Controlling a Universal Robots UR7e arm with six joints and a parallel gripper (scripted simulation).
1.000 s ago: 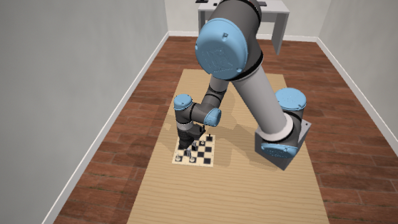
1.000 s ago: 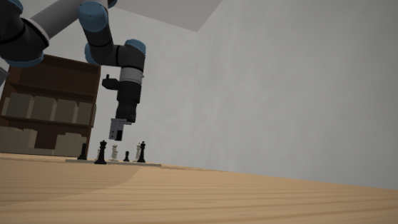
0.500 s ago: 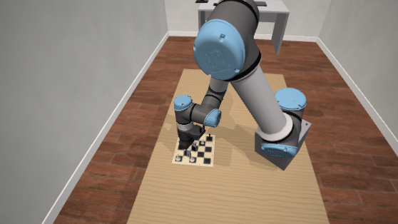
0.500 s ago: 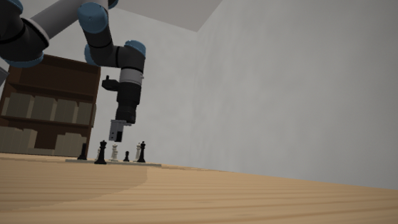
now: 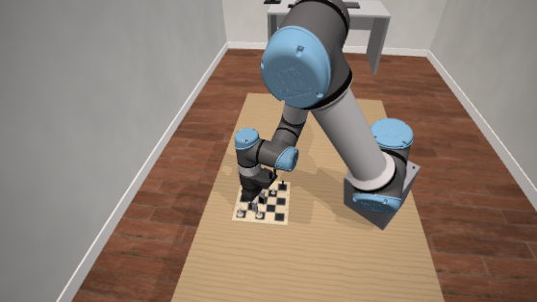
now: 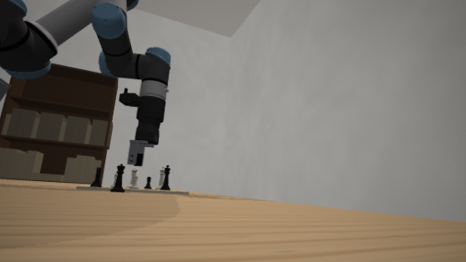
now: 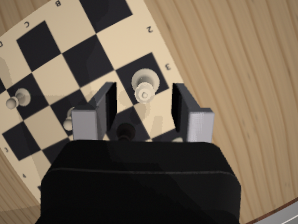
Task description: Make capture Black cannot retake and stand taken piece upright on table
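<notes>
The small chessboard [image 5: 262,205] lies on the tan table. My gripper [image 7: 144,97] is open and empty, hanging a little above the board near its numbered edge. A white piece [image 7: 144,86] stands upright on a dark square directly below the gap between the fingers. In the exterior view the gripper [image 6: 135,160] hangs just above that white piece [image 6: 134,178]. A black pawn [image 6: 148,183], another white piece [image 6: 161,177] and a tall black piece [image 6: 166,177] stand close by. A tall black piece [image 6: 119,178] stands upright at the board's near edge. Another white piece [image 7: 20,98] stands further along the board.
The arm's base [image 5: 382,197] stands on the table to the right of the board. A black piece [image 5: 283,184] stands at the board's far corner. A bookshelf [image 6: 54,125] is behind the board and a grey desk [image 5: 332,19] stands at the far wall.
</notes>
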